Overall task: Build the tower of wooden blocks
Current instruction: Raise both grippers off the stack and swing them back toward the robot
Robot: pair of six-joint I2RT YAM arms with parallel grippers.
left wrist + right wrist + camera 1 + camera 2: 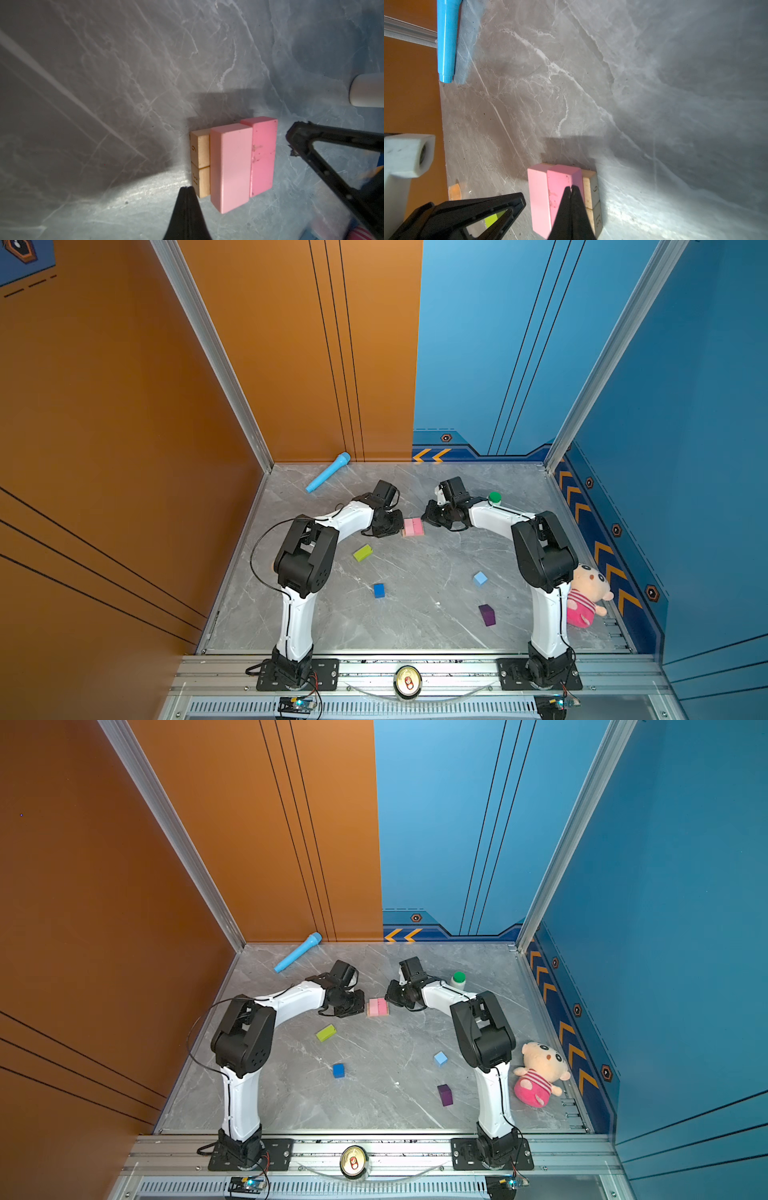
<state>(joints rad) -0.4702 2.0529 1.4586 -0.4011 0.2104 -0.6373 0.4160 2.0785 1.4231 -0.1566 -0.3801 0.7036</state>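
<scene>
Grey marbled bench (415,635), walled orange at the left of the frame and blue at the right.

Item: tower (378,1006), begun only, standing just below mid-frame in both top views. Two pink bars (413,526) lie side by side, crosswise on two tan bars (200,164). I judge two layers done.

Item: left end effector (187,190), jaws closed and empty. Its tip is just beside the tan bars' numbered ends; whether it touches them cannot be told.

Item: right end effector (571,188), jaws closed and empty. Its tip is at the darker pink bar on the opposite side, contact likewise uncertain.

Items loose on the bench, well apart:
- lime-green bar (363,552), left of centre
- dark-blue cube (378,590), lower centre
- light-blue cube (480,578), right of centre
- dark-purple peaked block (487,615), lower right

All four are yet to be stacked, so about half the build is left.

Not of the task:
- toy microphone (328,472)
- green-capped white bottle (494,498)
- plush doll (586,595)
- drink can (408,681)
</scene>
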